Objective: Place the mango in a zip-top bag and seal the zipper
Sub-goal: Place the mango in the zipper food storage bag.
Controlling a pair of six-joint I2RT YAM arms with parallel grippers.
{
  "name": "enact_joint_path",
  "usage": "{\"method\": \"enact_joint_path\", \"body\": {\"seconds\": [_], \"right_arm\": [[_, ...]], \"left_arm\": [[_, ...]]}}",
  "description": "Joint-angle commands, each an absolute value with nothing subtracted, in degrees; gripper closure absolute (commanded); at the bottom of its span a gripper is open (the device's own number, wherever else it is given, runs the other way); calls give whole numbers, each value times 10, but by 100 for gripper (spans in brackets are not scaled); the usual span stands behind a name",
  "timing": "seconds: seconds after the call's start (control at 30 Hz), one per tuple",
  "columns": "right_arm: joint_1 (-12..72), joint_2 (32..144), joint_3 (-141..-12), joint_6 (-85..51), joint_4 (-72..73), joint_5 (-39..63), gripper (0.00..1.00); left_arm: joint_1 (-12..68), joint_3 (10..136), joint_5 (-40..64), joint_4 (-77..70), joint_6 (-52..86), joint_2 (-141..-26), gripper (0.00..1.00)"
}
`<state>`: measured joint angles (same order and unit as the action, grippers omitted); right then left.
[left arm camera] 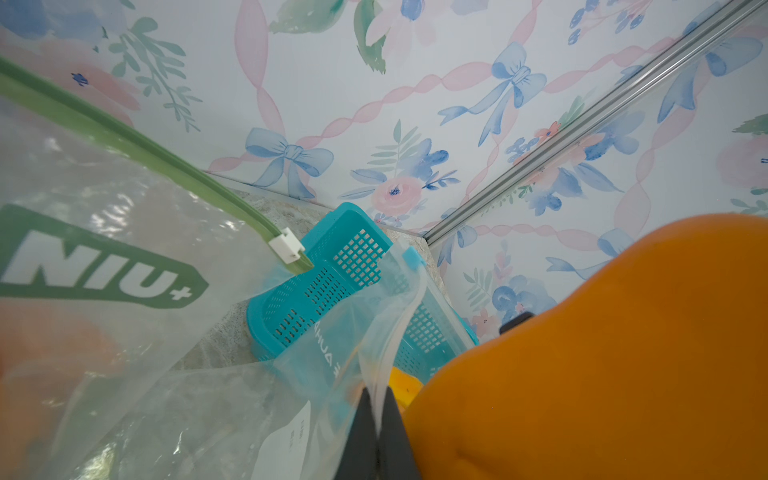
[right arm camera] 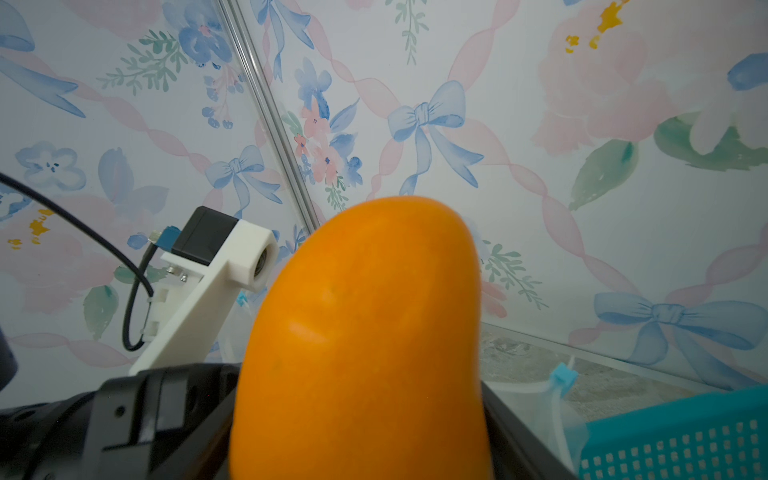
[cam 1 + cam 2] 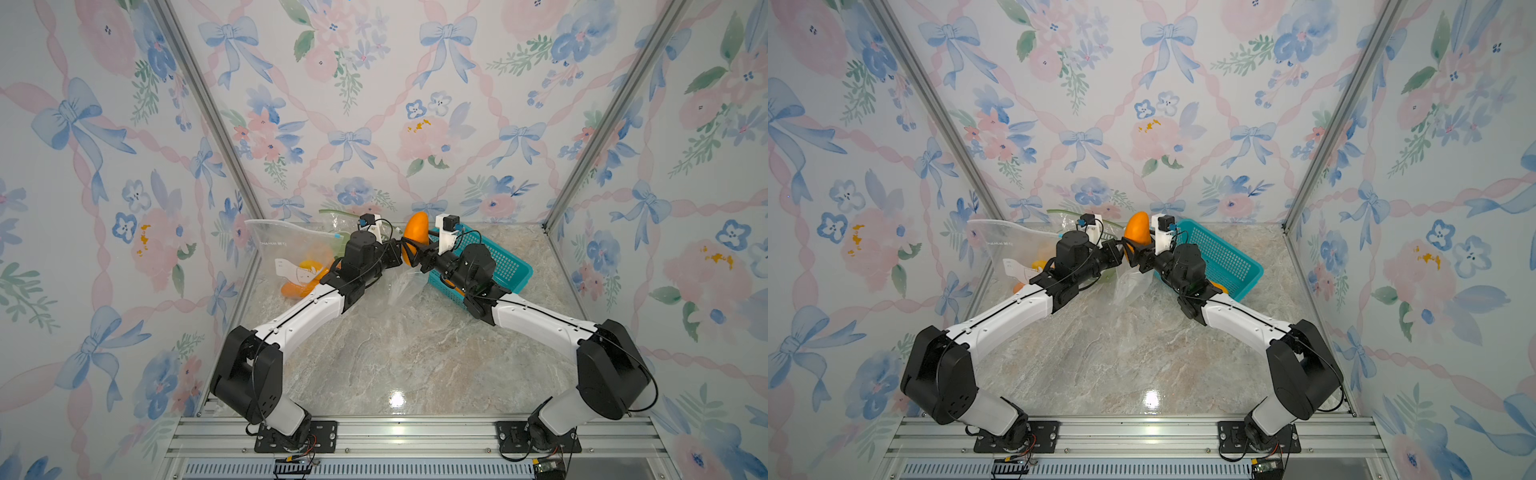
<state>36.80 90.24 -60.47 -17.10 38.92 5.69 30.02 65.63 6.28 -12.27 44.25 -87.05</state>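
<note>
Right gripper [image 3: 417, 254] clasps smooth oblong orange mango [image 3: 417, 227].

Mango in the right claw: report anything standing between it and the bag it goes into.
Nothing solid visible. The mango in the right claw sits right beside the clear bag, whose film the left claw pinches. Only the bag's own slack film lies between; whether its mouth is open cannot be told.
</note>
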Motion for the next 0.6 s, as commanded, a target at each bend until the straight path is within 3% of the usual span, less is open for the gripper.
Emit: {"method": "enact_joint_path", "body": {"seconds": [0.0,0.3,0.57], "right_arm": [[366,911,-600,-181,402,74,25],[363,905,-612,-176,363,74,9],[362,885,-619,-167,334,73,8]], "left_arm": [[295,672,64,-150,451,-846,100],[295,670,65,-151,451,-843,100],[293,661,55,-151,448,-830,100]]}}
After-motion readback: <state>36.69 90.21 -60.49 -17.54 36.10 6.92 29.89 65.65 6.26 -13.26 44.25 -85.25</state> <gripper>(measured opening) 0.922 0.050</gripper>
